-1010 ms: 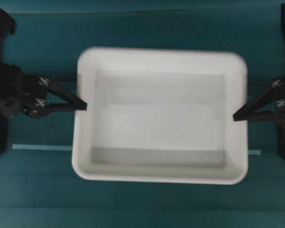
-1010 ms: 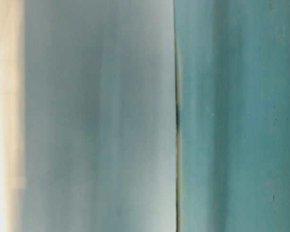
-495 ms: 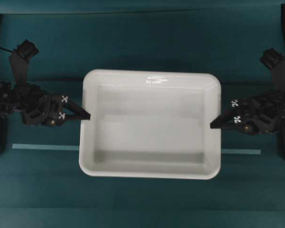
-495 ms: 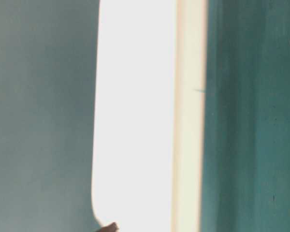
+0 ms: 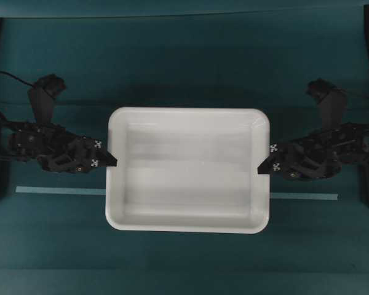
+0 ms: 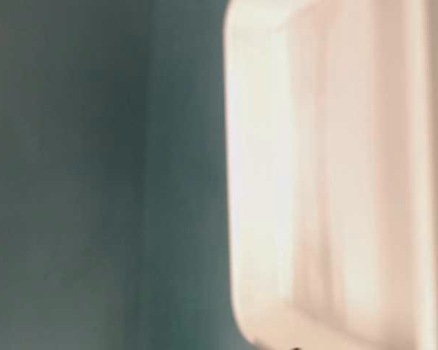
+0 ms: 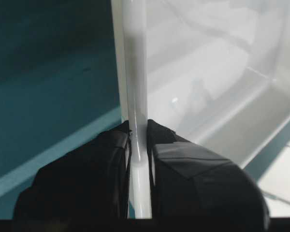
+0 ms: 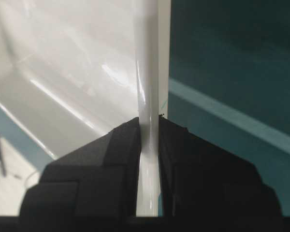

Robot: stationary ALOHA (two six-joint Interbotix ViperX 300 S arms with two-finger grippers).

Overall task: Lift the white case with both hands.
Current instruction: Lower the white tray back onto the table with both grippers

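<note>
The large, shallow, rectangular white plastic case (image 5: 187, 169) with rounded corners and a raised rim was being lowered through the air over the middle of the teal surface (image 5: 184, 67), long axis running left to right. The left black gripper (image 5: 111, 161) was clamped on the thin rim of the left short side, one finger (image 7: 87, 174) outside the wall and one inside; the right black gripper (image 5: 262, 167) was clamped likewise on the right short rim, roughly opposite. The case appeared light, empty and fairly stiff, though a thin rim held at two small points could flex or twist. The glossy plastic looked slippery, so the narrow fingertips had little margin against sliding. The mid-points of the two short rims were judged the proper holds, since they balanced the load. A thin pale tape strip (image 5: 61, 191) ran across the surface, passing under the case. Open surface lay on every side of the case, and nothing stood above it, leaving room for a level, matched lowering.
</note>
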